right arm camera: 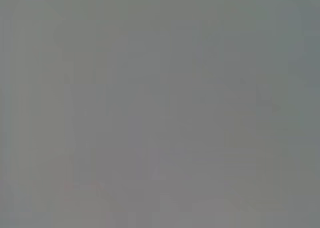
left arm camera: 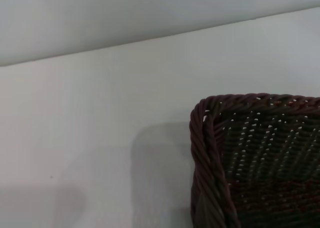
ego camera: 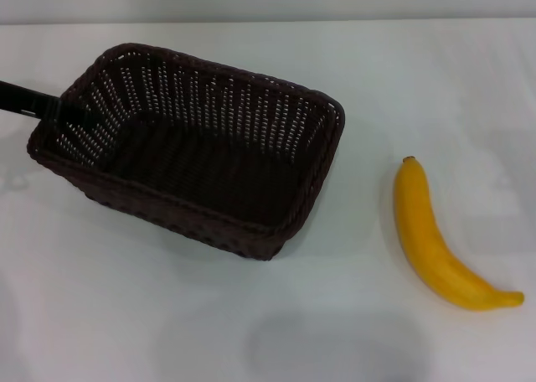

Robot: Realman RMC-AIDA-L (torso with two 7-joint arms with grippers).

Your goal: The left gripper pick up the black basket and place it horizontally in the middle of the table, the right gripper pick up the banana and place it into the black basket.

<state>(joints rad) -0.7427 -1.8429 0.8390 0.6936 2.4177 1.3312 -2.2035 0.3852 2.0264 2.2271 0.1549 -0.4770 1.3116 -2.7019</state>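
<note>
The black basket stands upright on the white table, left of centre, its long side running at a slant. It also shows in the left wrist view, where only one corner of its braided rim is seen. My left gripper comes in from the left edge and reaches the basket's left rim. The yellow banana lies on the table to the right of the basket, apart from it, with its stem end at the near right. My right gripper is out of view, and the right wrist view is plain grey.
The table's far edge meets a pale wall. A gap of bare table lies between basket and banana. A faint shadow falls on the near table.
</note>
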